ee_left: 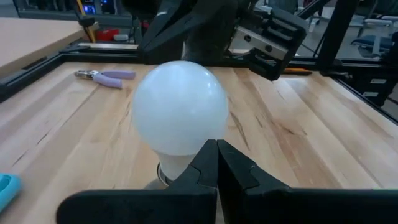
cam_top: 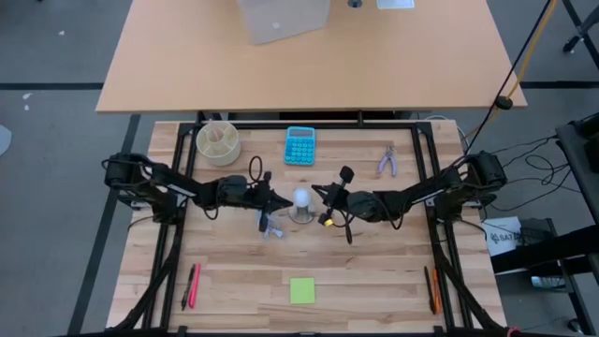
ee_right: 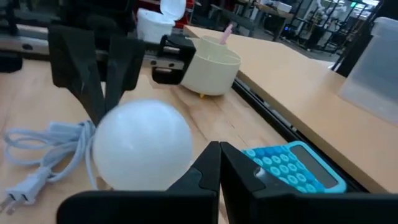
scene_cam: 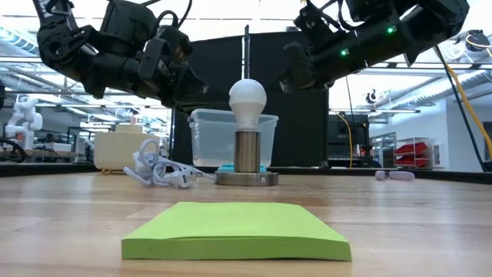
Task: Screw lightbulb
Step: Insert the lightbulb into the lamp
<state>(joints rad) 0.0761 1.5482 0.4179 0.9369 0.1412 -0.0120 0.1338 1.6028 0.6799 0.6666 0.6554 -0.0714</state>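
Note:
The white lightbulb (scene_cam: 247,98) stands upright with its narrow end in a metal socket (scene_cam: 247,158) on a round base (cam_top: 301,218) at the table's middle. My left gripper (cam_top: 284,200) is shut and level on the bulb's left side. In the left wrist view its tips (ee_left: 217,152) sit in front of the bulb's neck. My right gripper (cam_top: 318,195) is shut on the bulb's right side. In the right wrist view its tips (ee_right: 219,152) sit just beside the globe (ee_right: 142,146), a little apart from it. My left gripper comes level from the table's left. Its shut fingertips stand right where the bulb's globe narrows (ee_left: 183,160). I cannot tell whether they touch it. My right gripper touches nothing.
A white cord with a plug (cam_top: 270,227) lies just left of the socket. A blue calculator (cam_top: 300,146), a cream cup (cam_top: 217,142) and purple pliers (cam_top: 388,161) lie farther back. A green sticky pad (cam_top: 302,290) and pens (cam_top: 192,285) lie near the front edge.

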